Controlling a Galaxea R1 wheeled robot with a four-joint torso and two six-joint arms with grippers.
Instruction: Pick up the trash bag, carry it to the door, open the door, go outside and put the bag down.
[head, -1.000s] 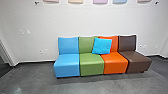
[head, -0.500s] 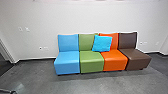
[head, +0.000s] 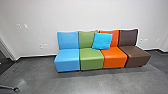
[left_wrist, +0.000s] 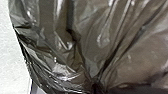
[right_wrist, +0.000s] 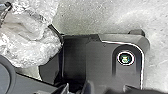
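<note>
And here's the trash bag (left_wrist: 107, 32), right up close to the left wrist, thin glossy film pulled into tight pleats! Soft, slippery, easy to tear, probably light; the gathered neck (left_wrist: 96, 83) looks the place to grip. Left gripper, right gripper: open or closed, can't tell! The right wrist looks angled down over the robot's dark plate (right_wrist: 100, 57), crumpled pale plastic (right_wrist: 30, 50) beside it. Coloured seats (head: 91, 60) at twelve o'clock!

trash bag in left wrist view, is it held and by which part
The dark see-through trash bag is probably held in the left gripper by its gathered neck, where the folds draw together; the grip itself can't be made out.
</note>
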